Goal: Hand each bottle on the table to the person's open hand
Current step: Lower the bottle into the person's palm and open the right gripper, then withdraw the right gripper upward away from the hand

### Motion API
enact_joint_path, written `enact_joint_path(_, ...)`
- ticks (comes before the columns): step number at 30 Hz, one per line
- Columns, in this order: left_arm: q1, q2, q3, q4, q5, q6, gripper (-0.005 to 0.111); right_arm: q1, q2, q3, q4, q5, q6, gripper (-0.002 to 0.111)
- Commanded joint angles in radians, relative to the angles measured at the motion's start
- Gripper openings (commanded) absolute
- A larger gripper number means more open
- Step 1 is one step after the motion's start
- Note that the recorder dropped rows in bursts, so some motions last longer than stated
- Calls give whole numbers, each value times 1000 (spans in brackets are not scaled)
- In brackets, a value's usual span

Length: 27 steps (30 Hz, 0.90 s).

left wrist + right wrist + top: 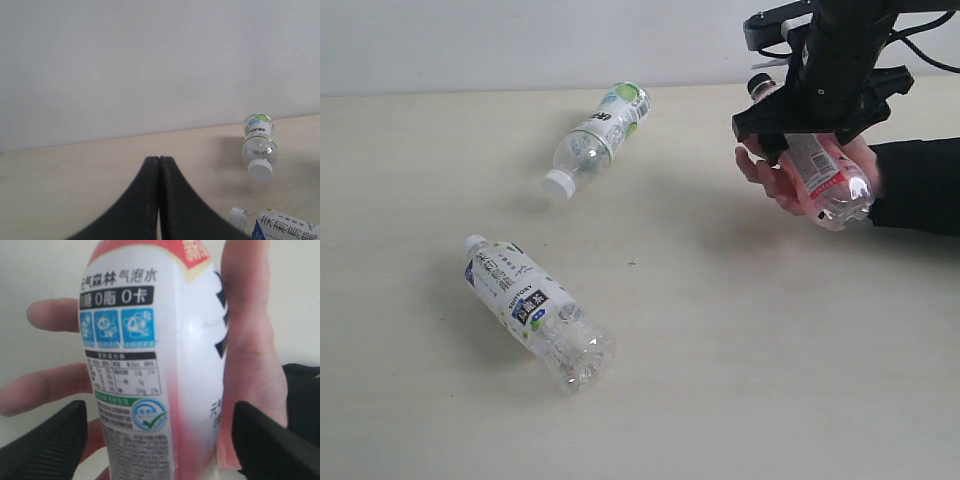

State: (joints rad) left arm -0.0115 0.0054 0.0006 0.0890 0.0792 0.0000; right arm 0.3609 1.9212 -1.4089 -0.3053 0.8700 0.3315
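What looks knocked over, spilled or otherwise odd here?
Two white-capped bottles lie on their sides on the table: the near bottle and the far bottle. Both are capped; no spill or damage shows.

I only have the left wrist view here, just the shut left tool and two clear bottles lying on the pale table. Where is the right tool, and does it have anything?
Observer: The right tool stands open astride a clear plastic bottle with a red-pink label, its jaws clear of both sides.
Operator: Then what is holding that bottle up?
Observer: It lies in a person's bare open hand with a black sleeve cuff, fingers behind it and the thumb alongside.
Operator: What colour is the cap on it?
Observer: The cap is black, and it points away from the sleeve.
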Motion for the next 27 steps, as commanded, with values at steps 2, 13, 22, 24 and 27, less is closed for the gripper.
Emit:
enact_joint_path(2, 2, -5, -1, 2, -4, 0, 0, -6, 1, -6, -15, 2, -18, 89)
enact_joint_path(13, 2, -5, -1, 2, -4, 0, 0, -6, -40, -91, -52, 122, -63, 91)
enact_joint_path(22, 2, -5, -1, 2, -4, 0, 0, -6, -255, -48, 71, 147, -224, 12)
enact_joint_path(24, 2, -5, -1, 2, -4, 0, 0, -6, -332, 19, 102, 126, -266, 2)
enact_joint_path(27, 2, -5, -1, 2, -4, 0, 0, -6, -463, 140, 140, 93, -314, 1)
